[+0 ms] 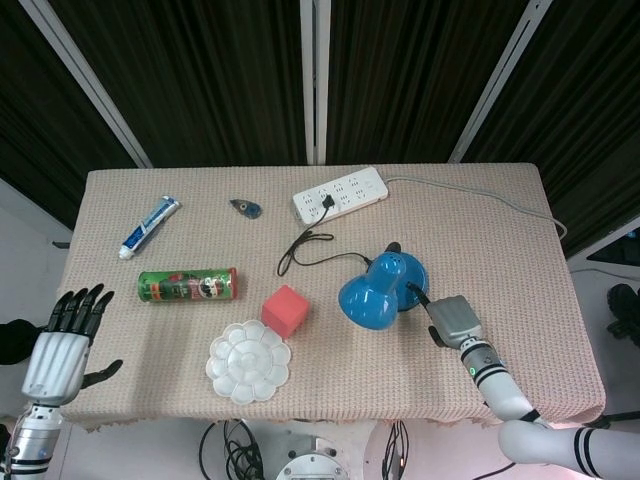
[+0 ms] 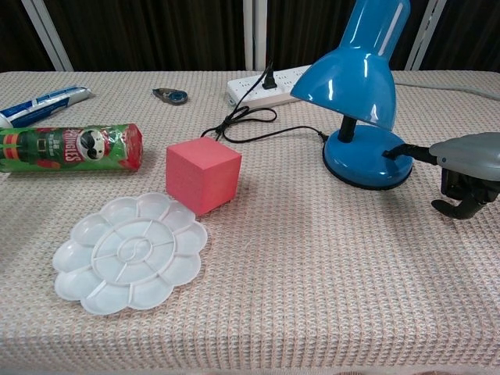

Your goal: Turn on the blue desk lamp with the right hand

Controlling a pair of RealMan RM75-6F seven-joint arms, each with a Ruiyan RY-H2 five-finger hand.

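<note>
The blue desk lamp (image 1: 380, 290) (image 2: 355, 78) stands right of the table's middle, its shade tilted toward the front left and unlit. My right hand (image 1: 452, 322) (image 2: 467, 162) lies just right of the lamp's round base (image 2: 367, 161). One outstretched black fingertip (image 2: 394, 152) presses on the base's top at the switch, while the other fingers are curled under. It holds nothing. My left hand (image 1: 62, 345) hangs off the table's front left corner, fingers spread and empty.
A red cube (image 1: 285, 309) and a white flower-shaped palette (image 1: 248, 361) lie left of the lamp. A green chip can (image 1: 187, 285), a toothpaste tube (image 1: 149, 227) and a small blue item (image 1: 246, 208) sit further left. The white power strip (image 1: 340, 193) lies behind, with the lamp's black cord (image 1: 305, 250).
</note>
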